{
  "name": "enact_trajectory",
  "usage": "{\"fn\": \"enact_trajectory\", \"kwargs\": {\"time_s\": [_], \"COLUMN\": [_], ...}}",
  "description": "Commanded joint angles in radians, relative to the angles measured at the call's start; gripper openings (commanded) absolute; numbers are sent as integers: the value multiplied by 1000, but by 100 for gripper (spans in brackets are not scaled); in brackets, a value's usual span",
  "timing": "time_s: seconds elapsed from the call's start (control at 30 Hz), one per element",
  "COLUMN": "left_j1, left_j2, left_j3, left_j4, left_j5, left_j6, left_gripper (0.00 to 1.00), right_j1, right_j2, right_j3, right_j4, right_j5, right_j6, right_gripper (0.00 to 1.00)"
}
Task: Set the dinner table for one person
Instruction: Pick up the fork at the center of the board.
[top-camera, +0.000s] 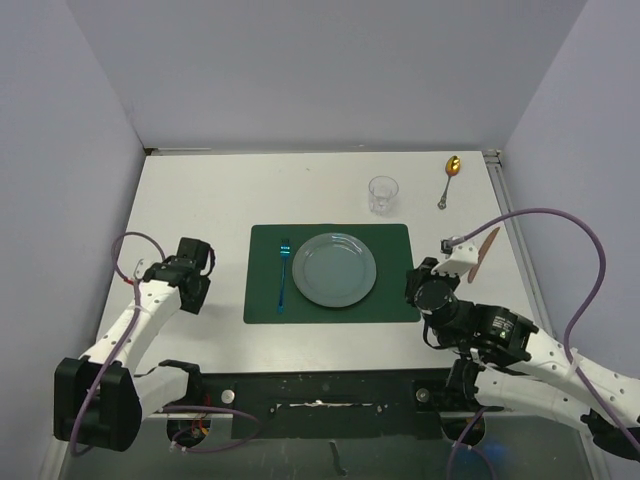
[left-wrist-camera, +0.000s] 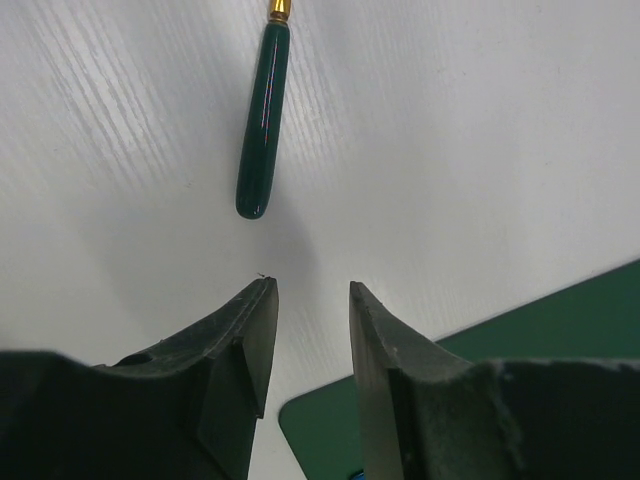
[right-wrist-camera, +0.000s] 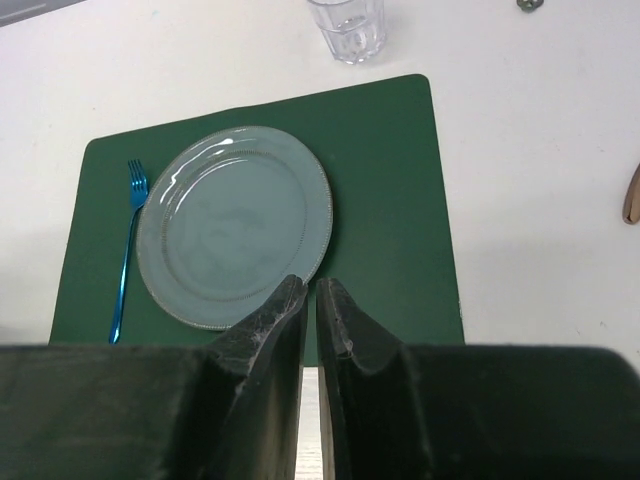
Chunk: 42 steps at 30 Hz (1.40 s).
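The left gripper (left-wrist-camera: 310, 290) is hovering low over the dinner table surface (left-wrist-camera: 480, 150) with its jaws standing apart and nothing between them. Just ahead of its fingertips a green-handled utensil (left-wrist-camera: 262, 120) is lying flat, butt end toward the gripper. The gripper is probably lining up to take it by the handle. Past a gold collar the working end is running off the top of the wrist view, so whether it is a knife or something else is not showing. From above it cannot be found, the arm seemingly covering it. A corner of the placemat (left-wrist-camera: 560, 350) is lying to this gripper's right.

The right gripper (right-wrist-camera: 310, 285) is sitting with its jaws almost together and holding nothing, likely keeping clear of the setting. Ahead of it the plate (right-wrist-camera: 235, 225) is resting on the placemat, with the fork (right-wrist-camera: 125, 250) to the plate's left and a glass (right-wrist-camera: 348, 25) beyond the mat. Off to its right the frame edge is cutting a brown stick-like item (right-wrist-camera: 631, 195), too little showing to name it. A gold spoon (top-camera: 452, 172) is lying farther ahead.
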Motion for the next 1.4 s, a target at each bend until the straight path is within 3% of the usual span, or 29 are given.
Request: {"fn": "enact_trajectory", "kwargs": {"time_s": [0.0, 0.27, 0.67, 1.1, 1.37], "left_j1": [7, 46, 273, 296, 319], "left_j2": [11, -13, 68, 220, 88], "left_j3": [10, -6, -29, -41, -102], "left_j4": [10, -22, 110, 268, 214], "left_j5": [-41, -69, 75, 211, 156], "left_j6": [-90, -133, 69, 127, 130], "left_gripper": [33, 32, 32, 31, 30], "right_j1": [5, 5, 5, 4, 7], "right_j2": [-69, -173, -141, -113, -40], "right_j3": [-17, -37, -50, -43, -41], "right_j4": [70, 34, 75, 64, 128], "right_j5": [-7, -10, -35, -20, -32], "right_j6": [-18, -25, -23, 19, 12], "right_gripper": [12, 12, 12, 11, 11]}}
